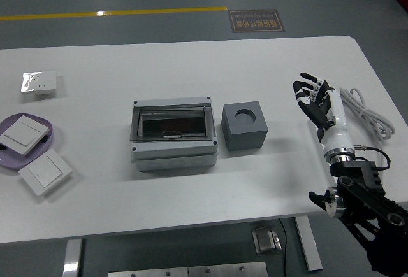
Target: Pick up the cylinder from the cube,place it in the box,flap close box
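A grey cube (244,125) with a round empty hole in its top sits at the table's middle. No cylinder shows in the hole or elsewhere. Left of it, touching or nearly so, stands a grey box (173,134) with its clear flap lying shut over a dark inside. My right hand (311,94) hovers over the table to the right of the cube, fingers spread and empty, well apart from the cube. The left arm is out of view.
A white cable (364,108) lies coiled at the right edge behind my right hand. At the far left are a purple plate (48,142) holding a white switch (22,134), another white switch (44,172) in front of it, and a small packaged switch (39,82).
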Available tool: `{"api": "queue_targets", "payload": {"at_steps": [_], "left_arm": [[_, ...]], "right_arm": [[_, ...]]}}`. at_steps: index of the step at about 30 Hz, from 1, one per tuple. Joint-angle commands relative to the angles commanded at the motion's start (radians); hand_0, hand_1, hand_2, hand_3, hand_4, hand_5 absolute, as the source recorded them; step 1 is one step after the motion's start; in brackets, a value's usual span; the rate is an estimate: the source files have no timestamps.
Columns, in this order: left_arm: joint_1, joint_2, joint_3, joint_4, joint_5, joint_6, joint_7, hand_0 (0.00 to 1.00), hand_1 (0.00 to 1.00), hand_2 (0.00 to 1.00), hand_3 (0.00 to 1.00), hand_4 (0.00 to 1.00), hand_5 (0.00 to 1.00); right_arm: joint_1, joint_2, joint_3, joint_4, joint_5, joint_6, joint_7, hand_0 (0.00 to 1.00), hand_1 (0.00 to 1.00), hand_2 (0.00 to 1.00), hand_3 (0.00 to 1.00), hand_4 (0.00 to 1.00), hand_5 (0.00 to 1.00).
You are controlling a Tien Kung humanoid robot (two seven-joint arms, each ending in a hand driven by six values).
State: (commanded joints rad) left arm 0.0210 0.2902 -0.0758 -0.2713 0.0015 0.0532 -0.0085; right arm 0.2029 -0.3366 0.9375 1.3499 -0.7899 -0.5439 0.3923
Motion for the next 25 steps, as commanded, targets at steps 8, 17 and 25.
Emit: {"api": "queue_targets", "payload": {"at_steps": [8,17,25], "left_arm": [[-0.011,0.003,-0.006,-0.002,0.012,0.001,-0.006,0.614,0.575,0.554,0.613,0.683,0.225],[-0.009,-0.009,-0.005,-0.002,0.013,0.000,0.002,0.614,0.565,0.542,0.613,0.683,0.224],[-0.007,-0.017,0.003,-0.003,0.014,-0.001,0.007,0.614,0.560,0.526,0.614,0.684,0.224]], "right_arm": [[0.010,-0.005,-0.007,-0.003,0.021,0.012,0.014,0.710,0.667,0.662,0.707,0.742,0.380],[-0.005,-0.011,0.021,-0.005,0.120,0.089,0.065,0.709,0.666,0.662,0.704,0.745,0.389],[-0.005,-0.014,0.054,0.000,0.162,0.126,0.087,0.706,0.664,0.661,0.695,0.746,0.391]]}}
